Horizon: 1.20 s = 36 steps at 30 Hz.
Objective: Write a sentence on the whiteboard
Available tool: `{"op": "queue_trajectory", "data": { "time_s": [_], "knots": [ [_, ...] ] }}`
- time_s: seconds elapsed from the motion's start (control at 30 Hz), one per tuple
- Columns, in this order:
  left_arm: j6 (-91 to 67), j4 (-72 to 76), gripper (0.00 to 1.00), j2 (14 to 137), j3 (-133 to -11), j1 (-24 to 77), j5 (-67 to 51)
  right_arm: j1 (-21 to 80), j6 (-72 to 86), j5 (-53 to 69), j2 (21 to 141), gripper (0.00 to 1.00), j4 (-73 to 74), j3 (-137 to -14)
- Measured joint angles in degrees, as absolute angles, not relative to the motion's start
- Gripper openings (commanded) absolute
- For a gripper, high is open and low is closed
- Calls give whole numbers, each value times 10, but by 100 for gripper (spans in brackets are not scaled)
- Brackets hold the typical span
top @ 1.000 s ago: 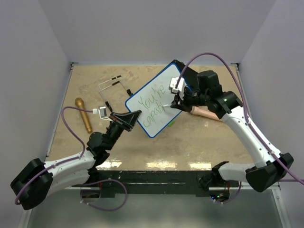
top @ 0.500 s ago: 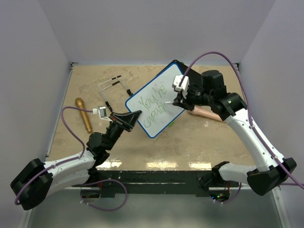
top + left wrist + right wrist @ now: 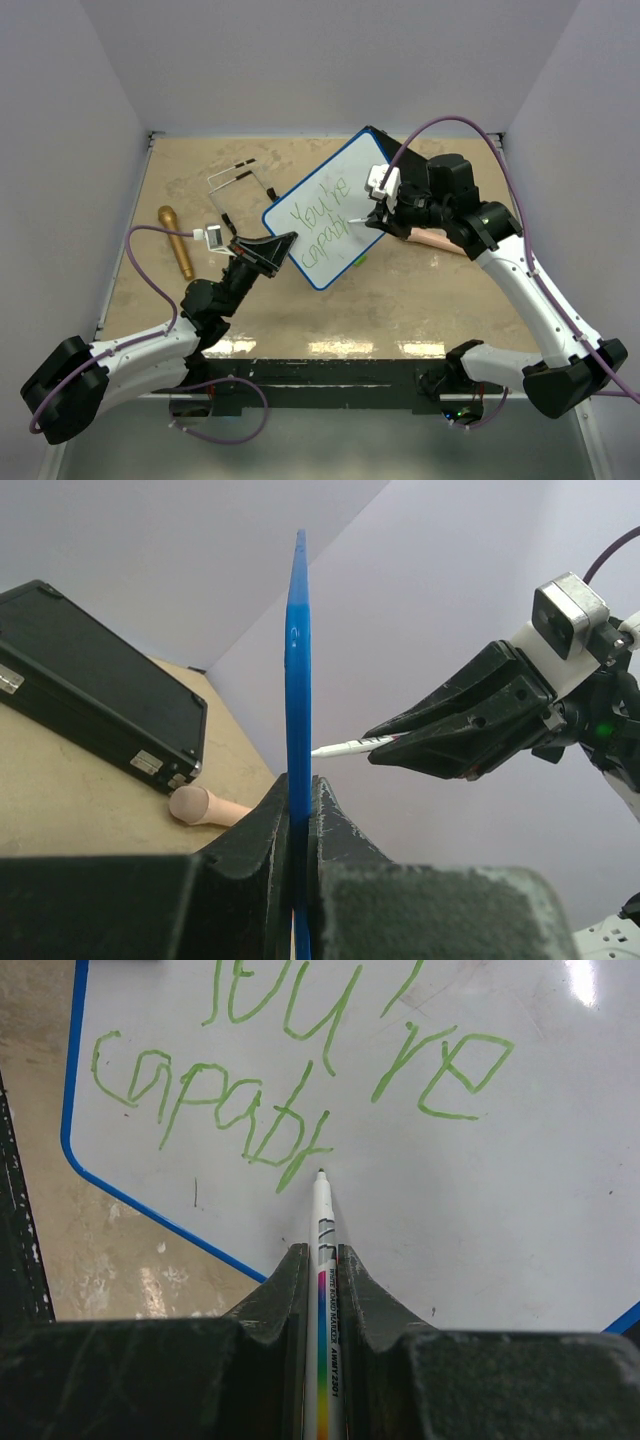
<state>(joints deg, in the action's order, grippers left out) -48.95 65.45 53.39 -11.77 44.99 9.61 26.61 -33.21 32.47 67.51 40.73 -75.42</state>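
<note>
The two right fingers (image 3: 288, 1285), of dark matte plastic with scuffed faces, are pressed in on one marker (image 3: 323, 1228), which is pinched between them with its barrel pointing forward. The barrel is slim, round and white, with a rainbow stripe and small printed letters. Its fine tip is set at the board's face just beside the last green stroke, though contact cannot be told. The two left fingers (image 3: 262, 825) are clamped on the left edge of the one whiteboard (image 3: 298, 660). The board is flat, thin and rectangular, with a glossy white face, a narrow blue rim and rounded corners. It is held tilted over the middle of the worktop (image 3: 450, 300), whose surface is beige and mottled like stone. The sentence (image 3: 322, 225) is written in green marker by hand, in two slanting lines: "You're" above and "capab" below, with uneven strokes. Behind the board one black rectangular case (image 3: 100, 670) with metal latches is seen lying flat. Beside it lies one smooth pinkish rod (image 3: 205, 807) with a rounded end. At the left, one golden cylinder (image 3: 177, 240) and one thin wire frame (image 3: 240, 185) are found.
</note>
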Motion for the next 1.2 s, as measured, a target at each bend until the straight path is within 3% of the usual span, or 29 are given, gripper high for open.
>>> {"op": "queue_trajectory", "data": {
  "time_s": [1.2],
  "knots": [
    [-489,644,0,531,-118,448,100,266,-315,283,691,0,389,-771]
  ]
}}
